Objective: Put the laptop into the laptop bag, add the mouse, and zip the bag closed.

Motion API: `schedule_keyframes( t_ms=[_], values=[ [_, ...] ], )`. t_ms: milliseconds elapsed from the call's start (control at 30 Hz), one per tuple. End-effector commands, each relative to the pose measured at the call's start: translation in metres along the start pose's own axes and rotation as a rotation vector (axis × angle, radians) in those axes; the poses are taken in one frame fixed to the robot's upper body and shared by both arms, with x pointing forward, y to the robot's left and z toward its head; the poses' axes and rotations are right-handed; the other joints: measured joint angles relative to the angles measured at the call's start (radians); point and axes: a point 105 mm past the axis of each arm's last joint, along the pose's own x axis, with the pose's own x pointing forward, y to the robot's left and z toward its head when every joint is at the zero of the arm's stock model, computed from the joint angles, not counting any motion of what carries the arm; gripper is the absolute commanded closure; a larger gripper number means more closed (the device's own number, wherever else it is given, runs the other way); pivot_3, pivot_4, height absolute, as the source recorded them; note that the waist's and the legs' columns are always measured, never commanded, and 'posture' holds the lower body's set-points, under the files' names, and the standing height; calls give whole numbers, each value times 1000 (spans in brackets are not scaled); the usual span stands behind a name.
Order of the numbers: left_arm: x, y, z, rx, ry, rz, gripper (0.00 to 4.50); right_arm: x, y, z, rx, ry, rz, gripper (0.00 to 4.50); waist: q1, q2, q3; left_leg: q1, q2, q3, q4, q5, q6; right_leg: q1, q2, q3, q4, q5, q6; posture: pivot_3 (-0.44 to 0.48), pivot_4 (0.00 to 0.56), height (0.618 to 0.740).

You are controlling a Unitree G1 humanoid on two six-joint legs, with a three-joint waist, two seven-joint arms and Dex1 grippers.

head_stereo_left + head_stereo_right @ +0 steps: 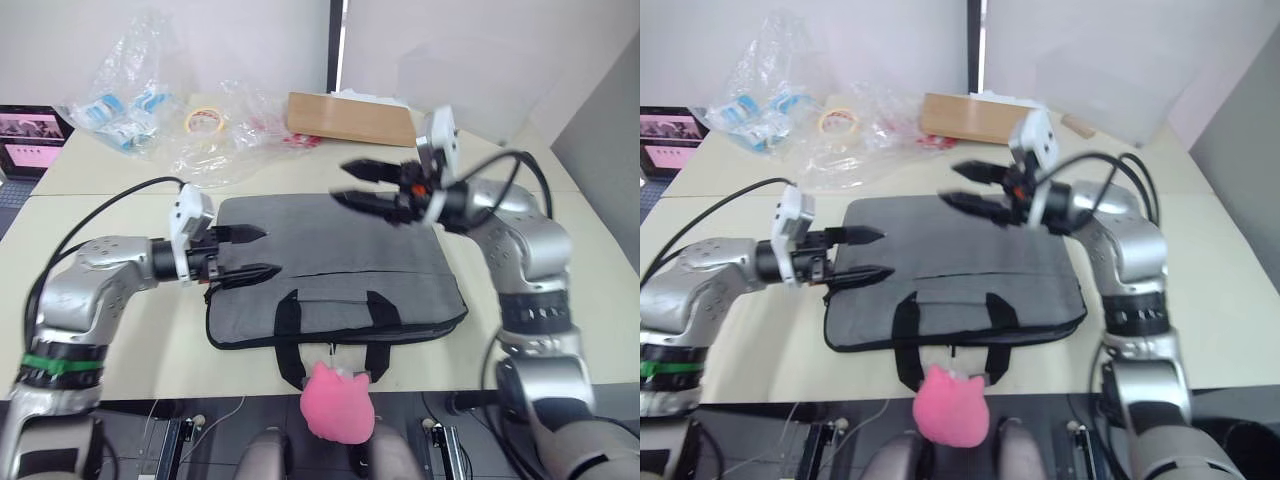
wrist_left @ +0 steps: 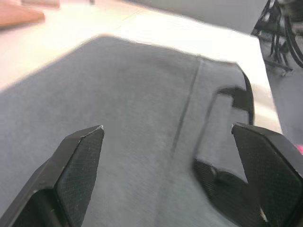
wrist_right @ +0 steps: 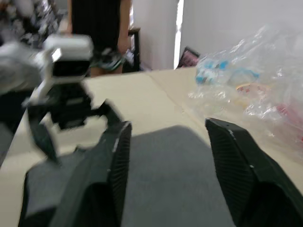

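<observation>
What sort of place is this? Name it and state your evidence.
Probably an office or lab workspace: a pale table holds a grey laptop bag, a roll of tape and a wooden board, with partition walls behind.

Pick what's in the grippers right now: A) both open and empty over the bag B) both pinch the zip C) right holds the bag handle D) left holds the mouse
A: the left gripper and right gripper both hang open with nothing between their fingers, above the grey laptop bag.

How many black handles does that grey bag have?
2: both black strap handles lie at the laptop bag's near edge, one flat on top of it, one hanging over the table edge beside the pink fluffy thing.
</observation>
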Motion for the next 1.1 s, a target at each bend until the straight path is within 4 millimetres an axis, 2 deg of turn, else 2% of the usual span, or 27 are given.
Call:
schedule_keyframes(
  t_ms=[33,67,200,267,300,367,467,533,667,733,867,1033,1100],
  values=[
    [27,5,4,62,-25,-69,1147,-16,49,-7,-101,86,231,263,10,-1,0,0,0,0,2,0,1,1,0,0,-1,1,2,0,150,740],
    [33,7,4,77,-28,-76,1478,-19,57,-13,-110,104,265,0,11,-1,0,-1,-1,0,4,-1,2,3,-1,0,-2,2,4,0,150,740],
    [54,10,2,98,-40,-101,2829,-26,82,-27,-156,137,369,0,-2,-1,1,1,-1,-1,13,-6,11,10,1,1,-11,4,7,0,150,740],
    [65,8,-4,98,-30,-123,3529,-24,94,-29,-159,119,417,0,-5,-2,1,1,-1,0,16,-6,11,12,1,4,-12,5,9,0,150,740],
    [70,6,-10,92,-18,-133,3724,-22,102,-29,-160,107,448,0,-4,-2,1,1,-1,0,17,-6,10,12,1,5,-11,5,9,0,150,740],
    [76,4,-25,86,25,-136,4459,-22,114,-32,-173,103,507,0,-1,-2,1,2,-1,0,20,-5,10,13,1,6,-11,6,10,0,150,740],
    [79,6,-48,66,98,-117,4459,-20,128,-42,-222,109,582,0,1,-2,1,3,-1,0,22,-5,10,13,2,8,-10,6,10,0,150,740],
    [79,7,-66,56,156,-115,4459,-11,133,-48,-279,82,592,0,1,-2,1,4,-1,1,22,-5,10,13,2,9,-9,6,10,0,150,740],
    [79,12,-86,43,219,-69,4459,3,143,-63,-429,68,669,0,6,-2,1,13,-1,1,23,-6,10,23,3,10,-10,6,10,0,150,740],
    [79,12,-88,49,224,-69,4459,6,146,-70,-464,74,709,0,6,-2,1,21,-1,1,22,-6,11,32,3,9,-12,5,10,0,150,740],
    [76,14,-89,46,229,-60,4459,8,147,-89,-485,149,742,0,8,-2,1,29,-1,0,22,-7,12,41,3,10,-12,5,10,0,150,740],
    [74,16,-91,46,243,-47,4459,12,143,-106,-476,221,718,0,9,-2,1,33,-1,1,22,-7,12,44,3,11,-11,5,10,0,150,740],
    [73,16,-92,49,248,-46,4500,12,136,-110,-478,238,698,523,9,-2,1,34,-1,1,22,-7,12,44,3,11,-11,6,10,0,150,740]
  ],
)
